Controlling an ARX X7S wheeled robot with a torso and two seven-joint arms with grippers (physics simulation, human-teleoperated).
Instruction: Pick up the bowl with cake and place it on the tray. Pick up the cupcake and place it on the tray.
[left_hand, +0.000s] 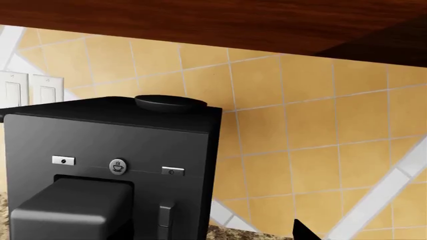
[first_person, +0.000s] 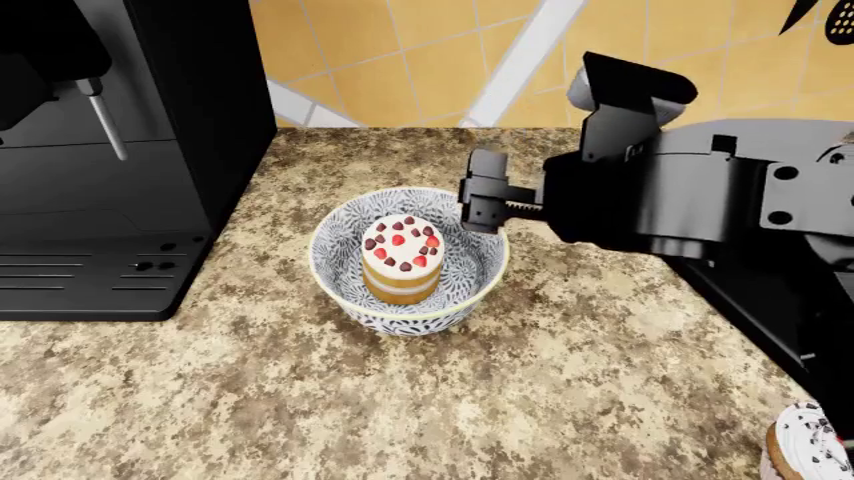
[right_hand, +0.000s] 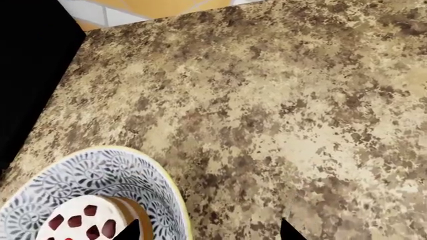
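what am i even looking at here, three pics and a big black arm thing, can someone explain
These are simulator renders from a two-armed wheeled robot. The head view looks down on a speckled stone counter. On it stands a blue-patterned bowl with a small berry-topped cake inside, beside a black coffee machine. A cupcake peeks in at the lower corner. The big black shape is the right arm; its right gripper hangs at the bowl's rim, holding nothing yet. The right wrist view looks past its fingers onto the bowl and counter. The left wrist view faces the coffee machine and tiled wall; that arm holds nothing visible.
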